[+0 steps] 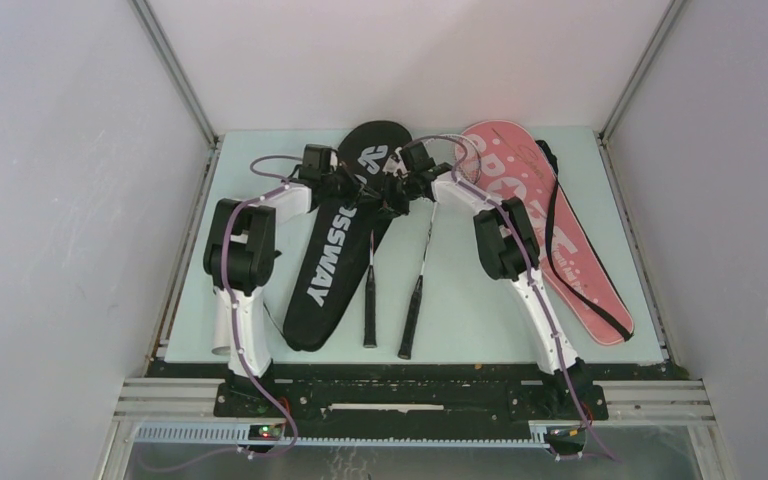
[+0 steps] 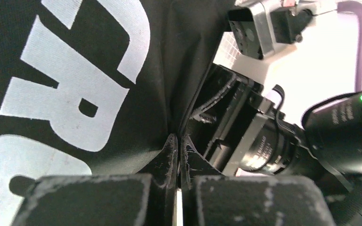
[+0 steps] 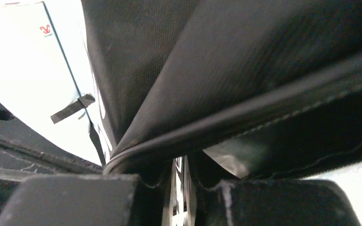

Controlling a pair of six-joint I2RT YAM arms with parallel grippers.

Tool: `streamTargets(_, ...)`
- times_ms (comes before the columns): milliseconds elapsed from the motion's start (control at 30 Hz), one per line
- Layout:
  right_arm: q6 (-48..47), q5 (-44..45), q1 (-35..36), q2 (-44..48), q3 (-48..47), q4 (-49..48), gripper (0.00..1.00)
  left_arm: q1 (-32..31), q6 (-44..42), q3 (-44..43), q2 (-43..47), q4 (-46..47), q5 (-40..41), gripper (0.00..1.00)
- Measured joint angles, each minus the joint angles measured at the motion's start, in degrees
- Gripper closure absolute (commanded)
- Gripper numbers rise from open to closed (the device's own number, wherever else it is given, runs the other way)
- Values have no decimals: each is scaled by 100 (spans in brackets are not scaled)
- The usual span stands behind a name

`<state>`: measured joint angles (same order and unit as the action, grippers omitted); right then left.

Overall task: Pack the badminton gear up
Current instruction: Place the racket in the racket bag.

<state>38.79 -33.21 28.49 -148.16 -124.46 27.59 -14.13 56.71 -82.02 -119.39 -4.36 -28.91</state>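
Observation:
The black "CROSSWAY" cover [image 1: 332, 250] lies left of centre, its wide end at the back. My left gripper [image 1: 375, 195] is shut on a fold of that cover [image 2: 122, 117], its fingertips [image 2: 170, 146] pinching the fabric. My right gripper [image 1: 402, 193] faces it from the right and is shut on the cover's piped edge [image 3: 245, 113]. Two rackets lie with their black handles [image 1: 370, 320] [image 1: 411, 320] pointing to the near edge. The left one's head is hidden under the grippers and the cover; the right one's shows behind the right gripper. The pink "SPORT" cover [image 1: 560, 230] with its black strap lies flat at the right. No shuttlecocks are in view.
A white tube end [image 1: 222, 346] shows beside the left arm's base at the near left. The right arm's wrist camera [image 2: 268, 146] sits close in front of the left gripper. Grey walls enclose the table on the left, right and back.

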Motion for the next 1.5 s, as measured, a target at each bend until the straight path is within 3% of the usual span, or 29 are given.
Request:
streamTargets(200, 94, -509, -107, -138, -55, -297, 50, 35, 291, 70, 0, 437, -251, 100)
streamTargets(300, 37, -662, -162, -138, -55, -330, 43, 85, 337, 70, 0, 605, -431, 100)
streamTargets(567, -424, -791, -166, 160, 400, -337, 46, 166, 328, 72, 7, 684, -785, 100)
streamTargets(767, -1014, -944, -87, 1091, 1963, -415, 45, 138, 236, 337, 103, 726, -1073, 100)
streamTargets(1133, -1513, -1248, 741, 2413, 4339, -925, 43, 140, -20, 533, 201, 828, -750, 100)
streamTargets(1300, -1342, -1165, 951, 2706, 4846, -1327, 44, 168, -2, 704, 326, 885, -538, 100)
streamTargets(1500, -1113, -463, 1272, 2868, 4905, -1401, 48, 203, 136, 946, 439, 951, -317, 100)
